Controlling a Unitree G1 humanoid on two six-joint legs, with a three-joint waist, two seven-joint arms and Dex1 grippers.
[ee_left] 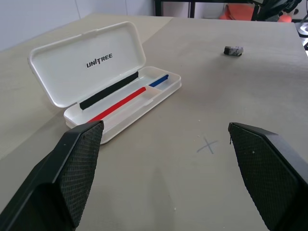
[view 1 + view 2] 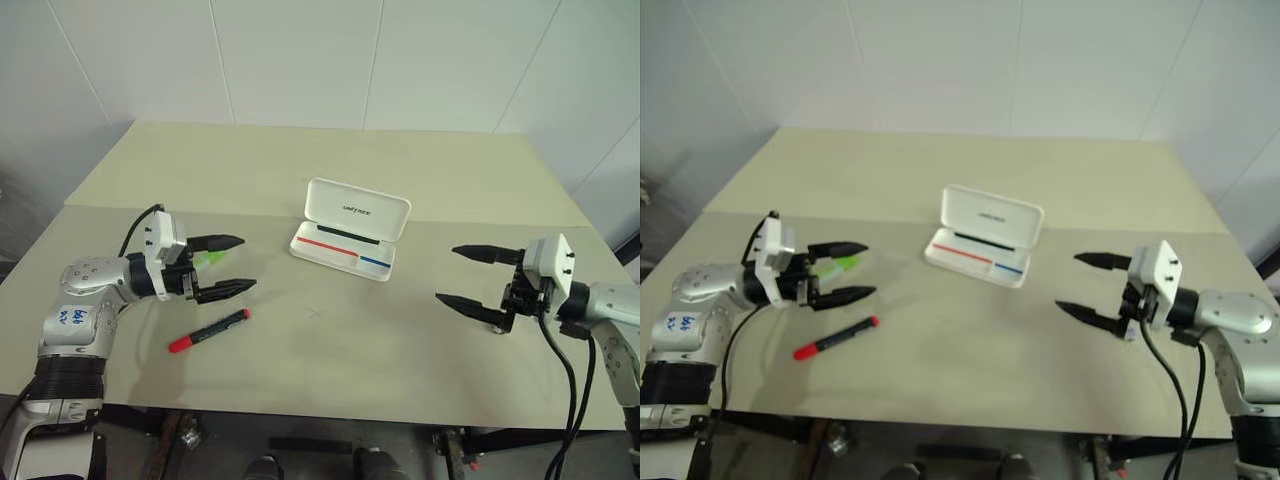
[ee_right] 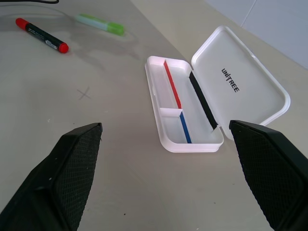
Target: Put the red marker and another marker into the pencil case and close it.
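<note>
The pencil case (image 2: pixel 358 209) lies open at mid-table, white, its lid tilted back and a red and a blue stripe in its tray (image 3: pixel 173 126). On the table's left side the red marker (image 2: pixel 210 331) lies flat, with a black barrel. The green marker (image 2: pixel 208 260) lies farther back, just beneath my left gripper's fingers. My left gripper (image 2: pixel 248 263) hovers open above the table, pointing toward the case, with nothing between its fingers. At the right, my right gripper (image 2: pixel 446 274) also stands open and empty, facing the case from the other side.
A small grey block (image 1: pixel 233 50) sits on the table under my right hand. A faint pencilled cross (image 2: pixel 316 313) marks the beige tabletop in front of the case. The table's front edge (image 2: pixel 330 414) runs just below both arms, and white walls stand behind.
</note>
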